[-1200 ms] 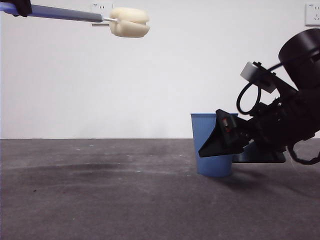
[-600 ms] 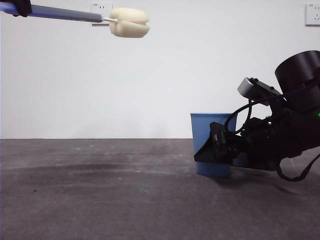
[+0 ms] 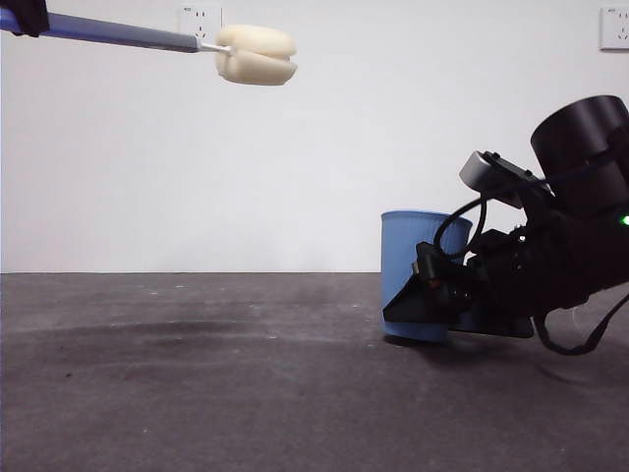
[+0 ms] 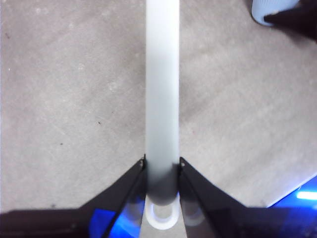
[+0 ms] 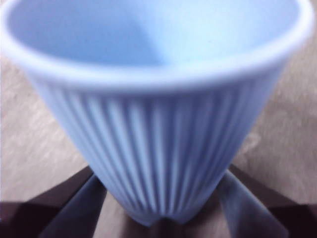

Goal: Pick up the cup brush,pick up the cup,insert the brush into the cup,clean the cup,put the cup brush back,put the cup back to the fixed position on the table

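I'm seeing the ribbed blue cup (image 3: pixel 413 285) gripped between my right gripper (image 3: pixel 418 305) jaws, now tilting, base lifting off the table (image 3: pixel 197 393) (it stood flat before). My left gripper (image 4: pixel 162 166) is clamping the cup brush (image 3: pixel 254 54) high up.

Even, bright light in the front view; the cup (image 5: pixel 158 124) is blurred close-up, and both wrist views are soft.

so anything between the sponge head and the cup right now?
Nothing. In the front view the cup brush sponge head hangs high, with only bare wall and empty air across to the cup, gripped low on the table by the right tool.
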`<state>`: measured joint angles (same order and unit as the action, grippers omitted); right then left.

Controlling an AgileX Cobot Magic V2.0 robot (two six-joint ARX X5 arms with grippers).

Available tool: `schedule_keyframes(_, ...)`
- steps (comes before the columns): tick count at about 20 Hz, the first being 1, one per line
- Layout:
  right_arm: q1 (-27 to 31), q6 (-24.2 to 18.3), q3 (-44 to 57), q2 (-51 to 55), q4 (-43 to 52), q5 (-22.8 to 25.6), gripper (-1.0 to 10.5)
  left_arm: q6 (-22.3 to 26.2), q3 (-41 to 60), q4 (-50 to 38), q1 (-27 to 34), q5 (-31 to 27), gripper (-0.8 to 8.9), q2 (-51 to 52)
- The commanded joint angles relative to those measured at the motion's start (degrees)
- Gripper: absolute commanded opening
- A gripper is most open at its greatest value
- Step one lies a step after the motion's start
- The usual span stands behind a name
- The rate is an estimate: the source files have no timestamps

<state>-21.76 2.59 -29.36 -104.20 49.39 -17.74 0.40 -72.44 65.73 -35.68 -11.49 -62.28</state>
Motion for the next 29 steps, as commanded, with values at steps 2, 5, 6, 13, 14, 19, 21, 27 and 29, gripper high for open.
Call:
schedule_keyframes(2, -1.4, -5.3, -0.7, 9.9, -16.6, 3.9, -0.2, 8.7, 0.0, 0.9, -0.1, 0.6, -0.09, 0.0)
schedule_keyframes(5, -2.4, -15.5, -5.6, 20.1, -38.5, 9.8, -0.2, 13.5, 0.0, 1.0, -0.1, 2.0, -0.09, -0.7)
schedule_keyframes(6, -2.7, -19.0, -7.9, 22.6, -45.4, 12.1, -0.2, 15.2, 0.0, 1.2, -0.1, 3.3, -0.09, -1.0)
schedule_keyframes(13, -6.7, -38.2, -23.1, 26.6, -78.4, 27.3, -0.2, 20.4, 0.0, 1.6, -0.4, 6.3, -0.09, -2.3)
schedule_keyframes(14, -7.3, -40.0, -24.0, 26.6, -80.1, 29.3, -0.2, 20.8, 0.0, 1.7, -0.7, 7.2, -0.09, -2.5)
schedule_keyframes(19, -10.5, -48.2, -25.5, 26.6, -83.4, 39.9, -0.2, 21.7, 0.0, 3.0, -3.8, 8.7, -0.09, -5.6)
schedule_keyframes(21, -11.6, -50.1, -25.5, 26.6, -83.4, 43.0, -0.2, 21.7, 0.0, 3.5, -4.9, 8.5, -0.09, -6.9)
schedule_keyframes(27, -15.0, -54.7, -25.5, 26.6, -82.7, 45.4, -0.2, 22.2, 0.0, 2.9, -4.9, 8.5, -0.09, -11.4)
schedule_keyframes(29, -16.1, -57.6, -25.5, 26.6, -82.3, 46.4, -0.2, 22.2, 0.0, 1.9, -4.9, 8.7, -0.09, -13.2)
